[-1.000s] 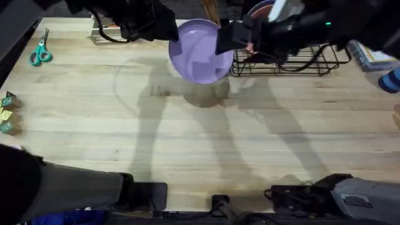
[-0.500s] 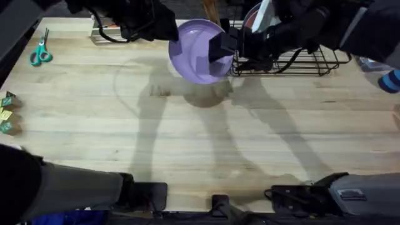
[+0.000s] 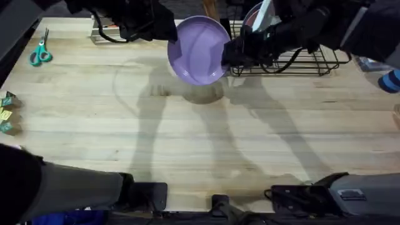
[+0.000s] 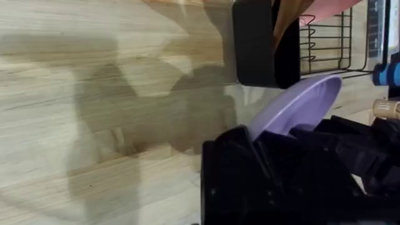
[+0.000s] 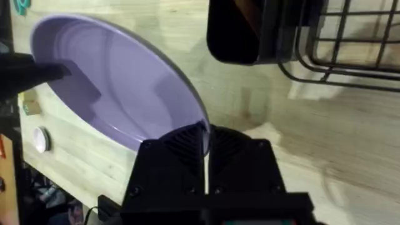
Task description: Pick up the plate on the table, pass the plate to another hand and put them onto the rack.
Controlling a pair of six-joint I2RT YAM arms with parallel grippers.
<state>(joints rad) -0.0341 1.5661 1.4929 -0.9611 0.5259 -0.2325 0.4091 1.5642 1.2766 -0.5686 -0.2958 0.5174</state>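
Observation:
The lavender plate (image 3: 199, 50) hangs tilted above the back of the table (image 3: 187, 137), just left of the black wire rack (image 3: 294, 61). My left gripper (image 3: 175, 42) is shut on its left rim. From the other side, my right gripper (image 3: 226, 53) is shut on the right rim. In the right wrist view the plate (image 5: 112, 94) runs edge-first into my right gripper (image 5: 205, 147), and the left arm's finger (image 5: 37, 72) lies on the far rim. The left wrist view has the plate (image 4: 294, 109) edge-on, rising out of my dark fingers.
A salmon-pink plate (image 3: 257, 9) stands in the rack. A wooden box of pens (image 3: 103, 31) and teal scissors (image 3: 40, 53) lie at the back left. Small green and yellow items (image 3: 7, 112) sit at the left edge, a blue bottle (image 3: 390, 81) at the right.
My right gripper has moved in and closed on the plate's right rim. The plate has tipped up a little; the left gripper has stayed put, still gripping it.

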